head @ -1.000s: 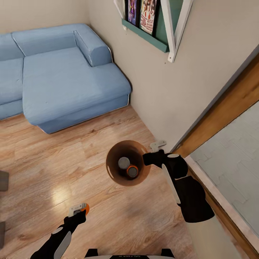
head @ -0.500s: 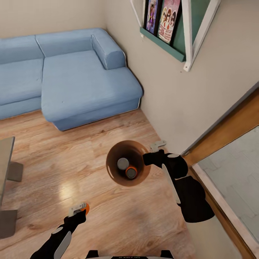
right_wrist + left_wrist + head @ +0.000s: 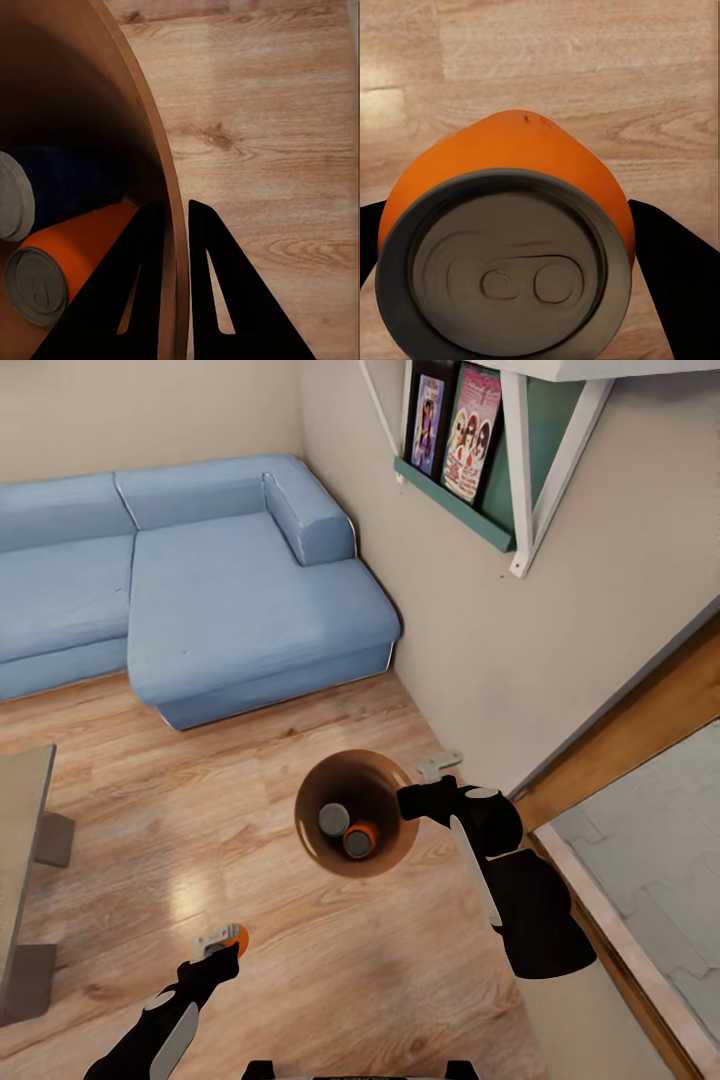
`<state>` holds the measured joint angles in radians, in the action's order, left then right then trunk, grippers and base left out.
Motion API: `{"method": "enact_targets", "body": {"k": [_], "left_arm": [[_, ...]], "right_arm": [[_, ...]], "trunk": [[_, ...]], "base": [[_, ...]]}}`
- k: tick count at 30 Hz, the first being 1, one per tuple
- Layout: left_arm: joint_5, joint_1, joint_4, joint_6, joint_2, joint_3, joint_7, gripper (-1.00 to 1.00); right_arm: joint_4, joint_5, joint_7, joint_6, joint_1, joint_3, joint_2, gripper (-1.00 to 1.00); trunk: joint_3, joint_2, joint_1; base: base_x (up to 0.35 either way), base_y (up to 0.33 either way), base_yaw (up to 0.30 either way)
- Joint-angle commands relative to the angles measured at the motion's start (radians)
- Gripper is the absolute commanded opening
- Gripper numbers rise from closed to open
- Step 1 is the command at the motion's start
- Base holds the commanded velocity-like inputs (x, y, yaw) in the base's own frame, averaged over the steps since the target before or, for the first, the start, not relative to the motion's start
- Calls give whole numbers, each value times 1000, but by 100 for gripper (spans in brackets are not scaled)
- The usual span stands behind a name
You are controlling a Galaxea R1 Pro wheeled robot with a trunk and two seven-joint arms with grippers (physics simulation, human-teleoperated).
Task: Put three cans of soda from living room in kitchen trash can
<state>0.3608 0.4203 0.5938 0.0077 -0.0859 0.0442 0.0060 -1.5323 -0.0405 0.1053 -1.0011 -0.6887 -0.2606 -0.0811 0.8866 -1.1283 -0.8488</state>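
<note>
Two cans (image 3: 345,832) inside bin (image 3: 161,172), pinched by right jaws.

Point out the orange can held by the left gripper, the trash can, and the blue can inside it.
orange can (image 3: 510,255), left wrist view, on its grey metal top.
trash can (image 3: 385,857), head view, on its brown inner wall.
blue can (image 3: 334,819), head view, on its grey top.

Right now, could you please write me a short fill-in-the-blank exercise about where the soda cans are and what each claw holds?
1. The left claw is shut on an ____ can.
2. The trash can holds ____ cans.
3. The right claw pinches the trash can's ____.
4. Behind the trash can stands a ____ sofa.

Missing words: orange; two; rim; blue
</note>
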Motion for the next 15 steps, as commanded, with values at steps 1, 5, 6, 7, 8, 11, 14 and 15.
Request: {"method": "enact_targets", "body": {"k": [1,5,6,7,8,11,14,15], "left_arm": [[0,0,0,0,0,0,0,-100],[0,0,0,0,0,0,0,-100],[0,0,0,0,0,0,0,-100],[0,0,0,0,0,0,0,-100],[0,0,0,0,0,0,0,-100],[0,0,0,0,0,0,0,-100],[0,0,0,0,0,0,0,-100],[0,0,0,0,0,0,0,-100]], "right_arm": [[0,21,7,-1,0,0,0,-100],[0,21,7,-1,0,0,0,-100],[0,21,7,-1,0,0,0,-100],[0,21,7,-1,0,0,0,-100],[0,21,7,-1,0,0,0,-100],[0,21,7,-1,0,0,0,-100],[0,21,7,-1,0,0,0,-100],[0,21,7,-1,0,0,0,-100]], "trunk": [[-5,7,4],[-24,35,19],[-29,42,23],[-34,49,27],[-38,56,31],[-53,77,42],[-67,98,54],[-72,105,58]], "base": [[0,0,0],[0,0,0],[0,0,0],[0,0,0],[0,0,0],[0,0,0],[0,0,0],[0,0,0]]}}
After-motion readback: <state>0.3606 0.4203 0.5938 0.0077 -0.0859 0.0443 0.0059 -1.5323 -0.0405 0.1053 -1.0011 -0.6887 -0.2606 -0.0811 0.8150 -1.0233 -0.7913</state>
